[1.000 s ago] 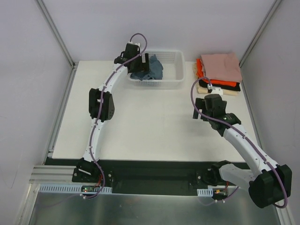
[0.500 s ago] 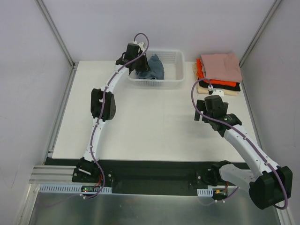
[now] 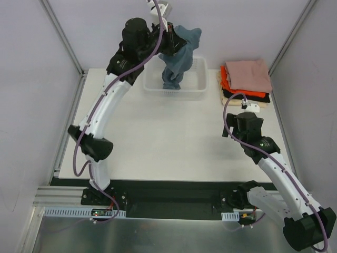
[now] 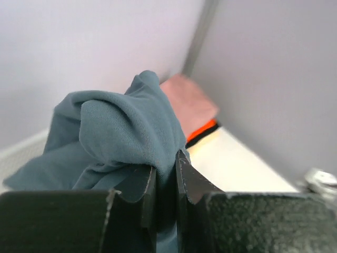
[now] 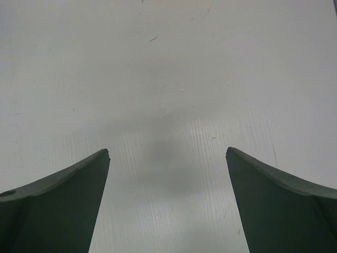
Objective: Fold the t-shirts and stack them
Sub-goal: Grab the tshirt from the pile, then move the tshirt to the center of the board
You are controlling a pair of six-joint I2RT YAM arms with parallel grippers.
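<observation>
Lifted clear since a second ago, the left gripper (image 4: 165, 167) clamps the blue-grey shirt (image 3: 178, 62) at top centre, its hem in the air above the basket (image 3: 199, 90), clear of the mesh. The right gripper (image 5: 167, 153) gapes wide, empty.

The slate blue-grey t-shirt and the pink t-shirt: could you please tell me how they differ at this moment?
The blue-grey t-shirt hangs bunched and unfolded; the pink t-shirt lies folded flat. The blue-grey t-shirt is pinched in the shut left gripper above the white basket; the pink t-shirt tops the stack, held by nothing. Both are soft cloth tees.
</observation>
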